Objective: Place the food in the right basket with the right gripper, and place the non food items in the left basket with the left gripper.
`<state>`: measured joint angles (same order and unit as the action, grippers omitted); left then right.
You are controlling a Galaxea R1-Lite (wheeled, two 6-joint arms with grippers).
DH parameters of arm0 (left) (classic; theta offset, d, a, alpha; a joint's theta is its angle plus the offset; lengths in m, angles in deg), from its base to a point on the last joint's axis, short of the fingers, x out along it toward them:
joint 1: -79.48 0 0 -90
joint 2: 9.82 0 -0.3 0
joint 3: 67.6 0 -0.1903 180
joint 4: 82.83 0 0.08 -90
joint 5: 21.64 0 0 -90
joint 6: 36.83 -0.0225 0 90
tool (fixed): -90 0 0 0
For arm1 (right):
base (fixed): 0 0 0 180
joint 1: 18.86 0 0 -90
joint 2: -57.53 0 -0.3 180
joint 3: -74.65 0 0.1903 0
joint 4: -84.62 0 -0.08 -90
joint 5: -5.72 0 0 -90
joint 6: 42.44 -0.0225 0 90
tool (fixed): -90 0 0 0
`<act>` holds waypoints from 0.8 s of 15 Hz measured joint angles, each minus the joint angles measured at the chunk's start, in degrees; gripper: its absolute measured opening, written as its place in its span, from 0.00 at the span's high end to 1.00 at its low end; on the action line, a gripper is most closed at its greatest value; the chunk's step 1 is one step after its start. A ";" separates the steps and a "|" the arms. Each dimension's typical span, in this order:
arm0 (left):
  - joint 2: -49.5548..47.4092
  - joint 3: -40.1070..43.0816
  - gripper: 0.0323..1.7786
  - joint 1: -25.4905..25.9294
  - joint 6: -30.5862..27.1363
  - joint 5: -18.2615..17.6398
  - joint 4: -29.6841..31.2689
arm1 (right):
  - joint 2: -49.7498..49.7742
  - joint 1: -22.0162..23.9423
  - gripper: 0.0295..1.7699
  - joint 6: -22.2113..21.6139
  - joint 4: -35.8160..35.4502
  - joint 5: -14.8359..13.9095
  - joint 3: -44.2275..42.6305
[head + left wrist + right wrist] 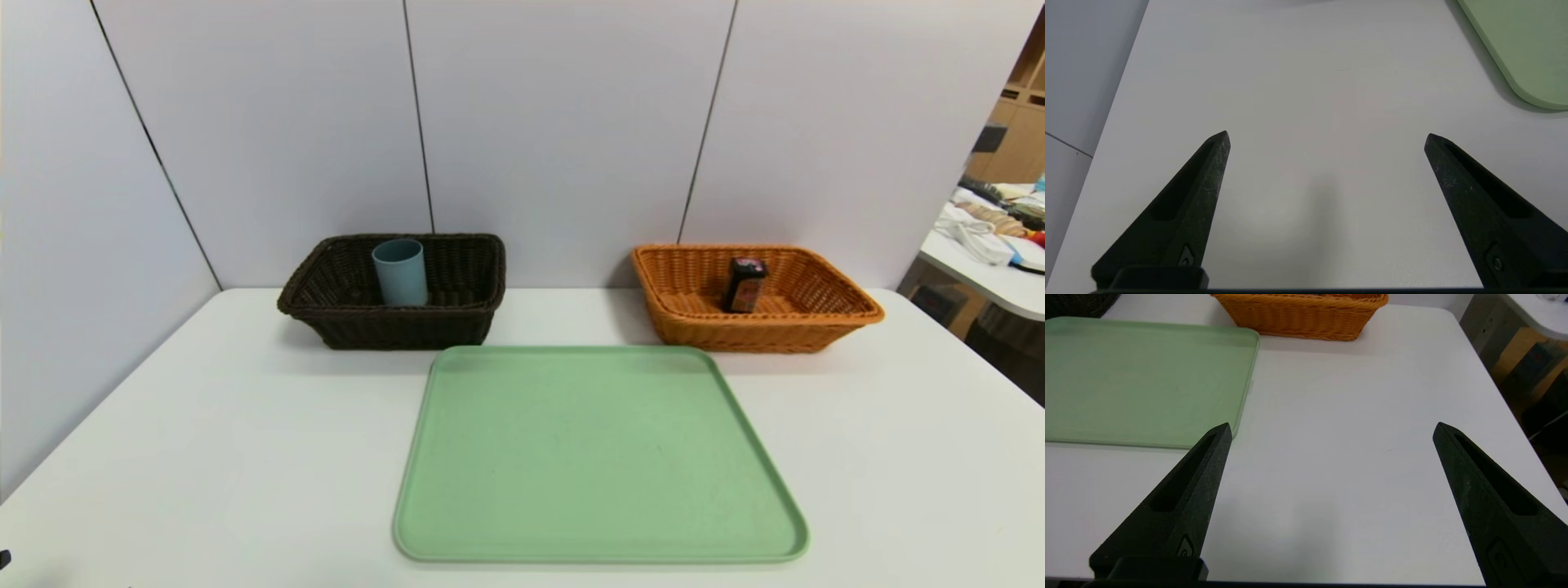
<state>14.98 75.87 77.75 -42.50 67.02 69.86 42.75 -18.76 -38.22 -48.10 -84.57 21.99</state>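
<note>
black drink carton (744, 285) stands upright inside the orange wicker basket (759, 336), beyond the tray's far right corner and ahead of the wide-spread, empty right gripper (1332, 424), so no reach seems needed.

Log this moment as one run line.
left hand: open, empty | right hand: open, empty | cup: dark basket | carton: orange basket

I take this for a lab or a test corner, though I cannot tell which. My white bench (310, 457) is closed in by plain panels (563, 122) with dark seams, like a booth. Past its right side I see another white table (992, 278) heaped with mixed items (992, 220), and wooden shelving (1012, 131) behind.
</note>
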 joint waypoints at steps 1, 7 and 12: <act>-0.66 0.82 0.05 0.48 0.20 0.00 0.85 | 0.98 0.30 0.04 0.18 -2.23 -0.09 1.71; -4.77 6.97 0.05 2.63 3.06 -0.06 7.00 | 2.96 0.87 0.04 0.27 -15.17 -2.21 9.97; -8.95 10.39 0.05 4.01 3.56 -0.06 7.40 | 3.25 0.84 0.04 0.13 -19.15 -6.40 14.25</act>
<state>6.03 86.25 81.76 -38.94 66.96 77.26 46.01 -17.92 -38.09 -67.25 -90.97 36.24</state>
